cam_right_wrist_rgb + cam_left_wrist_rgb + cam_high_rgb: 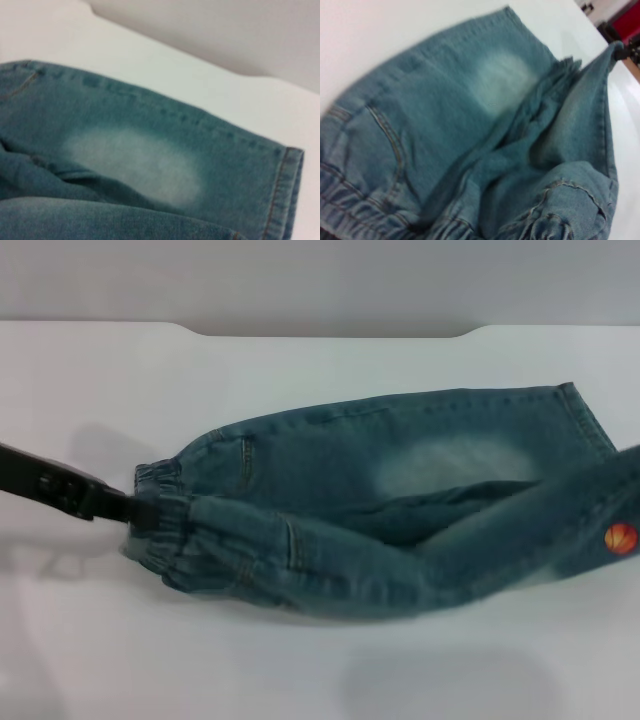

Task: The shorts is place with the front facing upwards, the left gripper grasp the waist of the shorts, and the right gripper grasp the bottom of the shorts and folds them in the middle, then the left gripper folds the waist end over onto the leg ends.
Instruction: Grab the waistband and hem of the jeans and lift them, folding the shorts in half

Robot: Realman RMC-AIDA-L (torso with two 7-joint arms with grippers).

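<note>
The blue-green washed denim shorts (400, 510) lie lengthwise left-to-right on the white counter (300, 670), waistband left, clamped in the slim black left gripper's (140, 510) jaws; right gripper unseen.

Right hand off-frame; shorts (400, 510) cut at edge.

shorts (400, 505) — faded blue-green denim | half-folded lengthwise, near leg lifted | waistband left — hems right

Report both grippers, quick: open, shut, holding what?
Left gripper: shut on the shorts' waistband.
Right gripper: pinching the lifted leg hem.
</note>
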